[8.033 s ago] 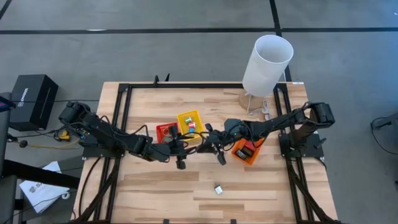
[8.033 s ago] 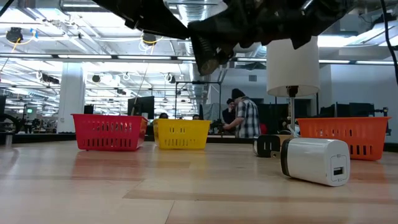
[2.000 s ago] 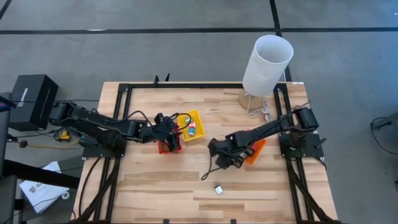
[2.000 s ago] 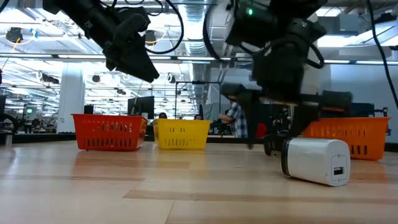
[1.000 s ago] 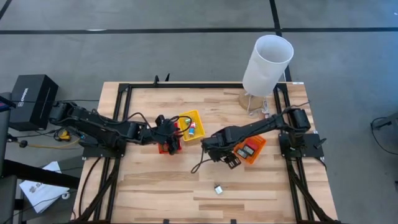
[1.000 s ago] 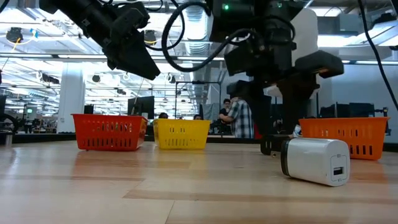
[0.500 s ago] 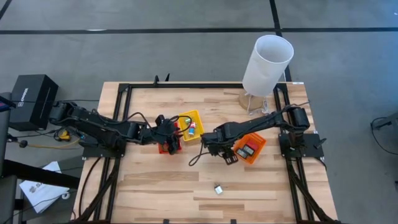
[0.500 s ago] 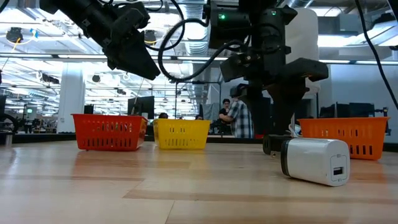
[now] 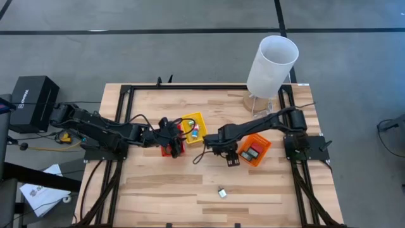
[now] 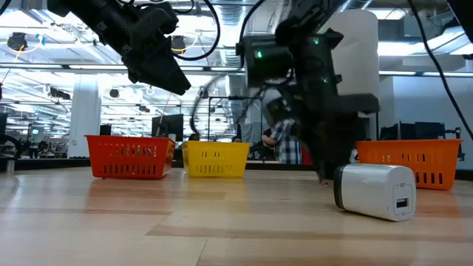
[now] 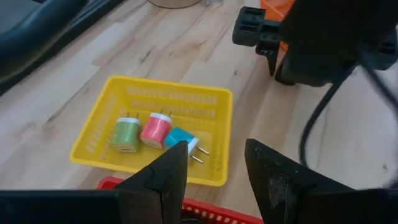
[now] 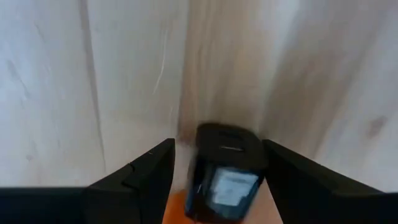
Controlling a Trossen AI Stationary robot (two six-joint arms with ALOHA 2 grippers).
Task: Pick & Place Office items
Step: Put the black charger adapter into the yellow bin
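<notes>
- A white charger block (image 9: 222, 192) lies alone on the table (image 9: 152, 190) near its front edge; in the low view it (image 10: 375, 191) sits close to the camera, with open wood around it.
- A black charger (image 12: 224, 171) lies between the right gripper (image 12: 217, 163)'s open fingers, blurred; you cannot tell whether they touch it.
- From above, that right gripper (image 9: 223, 154) sits between the yellow tray (image 9: 193, 128) and the orange tray (image 9: 254, 150), and its arm hides what lies under it.
- The yellow tray (image 11: 165, 130) holds green (image 11: 126, 134), pink (image 11: 154, 129) and blue (image 11: 181, 139) plugs side by side.
- The left gripper (image 11: 214, 171) hangs open and empty over the red tray (image 9: 169, 140), whose contents you cannot make out.
- The white lamp (image 9: 271, 66) stands at the table's back right corner.
</notes>
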